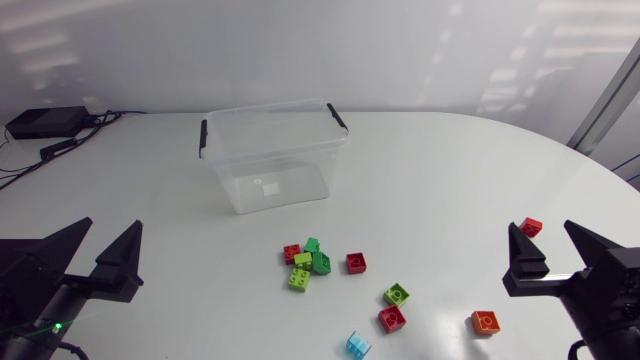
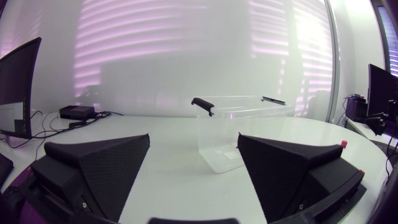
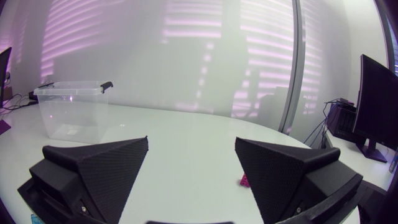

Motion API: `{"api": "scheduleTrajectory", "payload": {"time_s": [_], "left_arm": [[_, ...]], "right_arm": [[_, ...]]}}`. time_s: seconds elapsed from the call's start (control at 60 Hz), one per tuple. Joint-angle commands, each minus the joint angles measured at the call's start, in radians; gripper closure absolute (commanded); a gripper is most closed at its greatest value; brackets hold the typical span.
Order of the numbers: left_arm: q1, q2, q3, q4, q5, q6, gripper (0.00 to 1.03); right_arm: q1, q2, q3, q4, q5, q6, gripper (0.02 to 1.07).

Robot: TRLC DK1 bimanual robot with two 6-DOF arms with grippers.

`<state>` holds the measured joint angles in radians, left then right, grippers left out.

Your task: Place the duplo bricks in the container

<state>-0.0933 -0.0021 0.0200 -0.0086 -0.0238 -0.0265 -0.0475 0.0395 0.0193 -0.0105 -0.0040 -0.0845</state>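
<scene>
The clear plastic container (image 1: 270, 160) with black handle clips stands empty at the table's back middle. Duplo bricks lie scattered in front of it: a red, green and lime cluster (image 1: 305, 262), a red brick (image 1: 356, 262), a lime one (image 1: 396, 295), another red (image 1: 392, 319), a light blue one (image 1: 358, 346) and an orange one (image 1: 486, 323). A lone red brick (image 1: 531, 227) lies by my right gripper's fingertips. My left gripper (image 1: 113, 226) is open at the near left, my right gripper (image 1: 541, 232) open at the near right. The left wrist view shows the container (image 2: 242, 134) (image 3: 71, 112) ahead of its empty open gripper (image 2: 194, 140) (image 3: 191, 142), the right one shows it off to the left of its empty open gripper.
A black box with cables (image 1: 45, 123) sits at the table's far left corner. The table's curved edge (image 1: 600, 165) runs past the right arm. White tabletop separates each gripper from the central bricks.
</scene>
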Motion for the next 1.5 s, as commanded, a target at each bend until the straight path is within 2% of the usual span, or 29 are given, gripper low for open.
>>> {"api": "scheduleTrajectory", "payload": {"time_s": [0.0, 0.267, 0.367, 0.517, 0.633, 0.767, 0.817, 0.867, 0.95, 1.0, 1.083, 1.15, 1.2, 1.233, 1.317, 1.4, 1.483], "left_arm": [[-0.006, -0.009, -0.018, -0.002, 0.007, -0.007, 0.05], [-0.01, -0.012, -0.018, 0.002, 0.007, -0.009, 0.05], [-0.014, -0.013, -0.003, 0.013, 0.007, -0.006, 0.08], [-0.06, 0.048, 0.081, -0.001, 0.007, -0.001, 0.1], [-0.094, 0.234, 0.186, 0.004, 0.007, -0.015, 0.1], [-0.085, 0.455, 0.314, -0.004, 0.009, -0.016, 0.11], [-0.085, 0.559, 0.374, -0.036, 0.01, -0.016, 0.12], [-0.083, 0.679, 0.437, -0.073, 0.033, -0.009, 0.13], [-0.057, 0.883, 0.546, -0.12, 0.099, 0.019, 0.24], [-0.051, 0.985, 0.592, -0.129, 0.125, 0.034, 0.24], [-0.056, 1.14, 0.678, -0.163, 0.14, 0.152, 0.24], [-0.072, 1.258, 0.753, -0.218, 0.147, 0.369, 0.24], [-0.08, 1.324, 0.784, -0.255, 0.154, 0.447, 0.24], [-0.082, 1.373, 0.802, -0.283, 0.206, 0.507, 0.23], [-0.082, 1.466, 0.841, -0.361, 0.268, 0.677, 0.19], [-0.074, 1.524, 0.859, -0.416, 0.403, 0.812, 0.19], [-0.088, 1.568, 0.868, -0.447, 0.453, 0.905, 0.19]], "right_arm": [[-0.006, -0.006, -0.019, -0.003, -0.004, 0.015, 0.06], [-0.011, -0.007, -0.019, -0.005, -0.004, 0.015, 0.06], [-0.011, -0.03, -0.019, -0.005, -0.004, 0.014, 0.06], [0.024, -0.035, -0.005, 0.001, 0.007, 0.015, 0.06], [0.055, 0.04, 0.037, 0.027, 0.044, 0.015, 0.07], [0.055, 0.235, 0.14, 0.057, 0.061, 0.032, 0.07], [0.055, 0.29, 0.179, 0.055, 0.07, 0.037, 0.07], [0.054, 0.35, 0.226, 0.046, 0.081, 0.045, 0.07], [0.041, 0.441, 0.3, 0.018, 0.085, 0.086, 0.07], [0.02, 0.491, 0.338, -0.005, 0.085, 0.104, 0.07], [-0.002, 0.565, 0.384, -0.051, 0.081, 0.138, 0.07], [-0.018, 0.616, 0.413, -0.08, 0.082, 0.163, 0.07], [-0.041, 0.649, 0.43, -0.094, 0.076, 0.178, 0.07], [-0.063, 0.672, 0.441, -0.098, 0.075, 0.193, 0.07], [-0.117, 0.738, 0.472, -0.129, 0.075, 0.242, 0.07], [-0.17, 0.839, 0.521, -0.175, 0.073, 0.295, 0.07], [-0.239, 0.971, 0.605, -0.27, 0.045, 0.336, 0.07]]}}
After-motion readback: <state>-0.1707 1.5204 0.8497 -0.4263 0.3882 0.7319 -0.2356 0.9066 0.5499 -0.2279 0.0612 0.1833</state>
